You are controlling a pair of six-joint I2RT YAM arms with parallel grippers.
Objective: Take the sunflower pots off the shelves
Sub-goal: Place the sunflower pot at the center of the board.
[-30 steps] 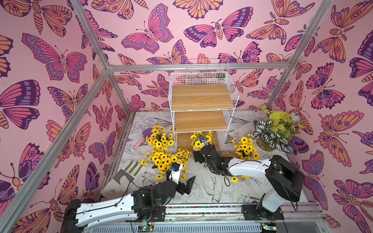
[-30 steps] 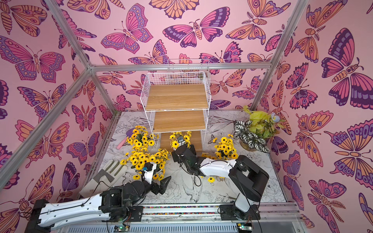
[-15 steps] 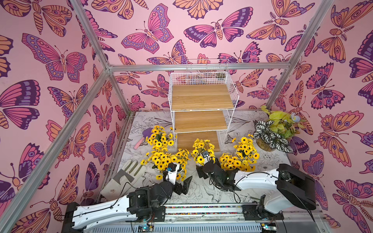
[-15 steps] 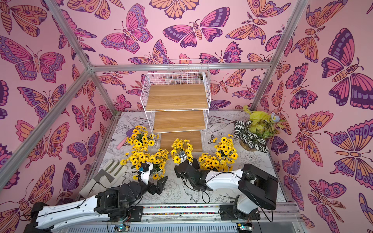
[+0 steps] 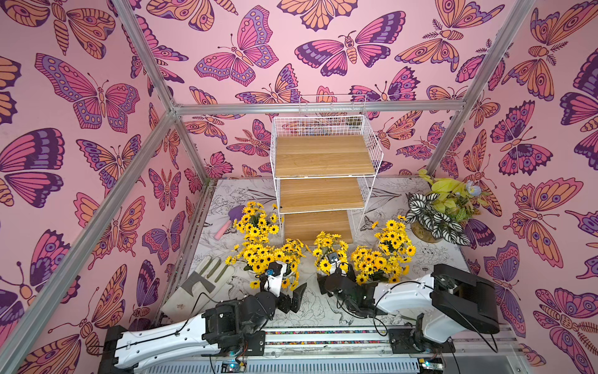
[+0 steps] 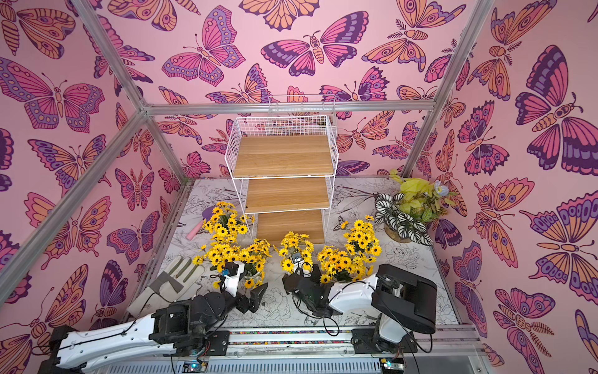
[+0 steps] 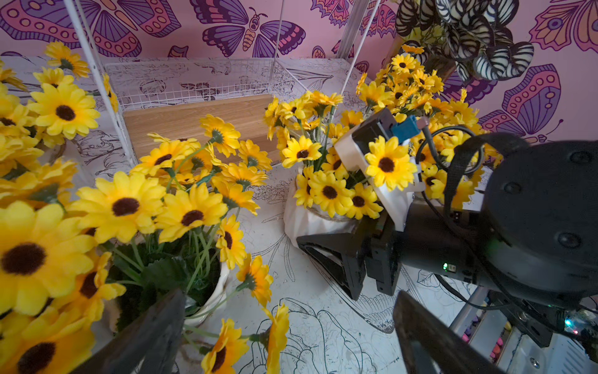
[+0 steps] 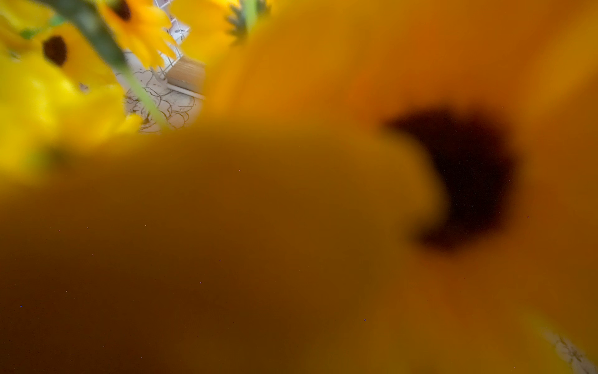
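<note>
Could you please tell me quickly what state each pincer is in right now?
Left pincer: open, holding nothing.
Right pincer: closed on a white sunflower pot.

Both top views look steeply down from above the table's (image 5: pixel 430 257) near edge toward the shelves (image 5: pixel 323 155) at its far edge, sharing nearly the whole scene. The left wrist camera sits low, near a sunflower pot (image 7: pixel 307 223), facing the shelves and the right arm (image 7: pixel 534 210). A blurred blossom (image 8: pixel 323 226), very close, nearly fills the right wrist view.
</note>
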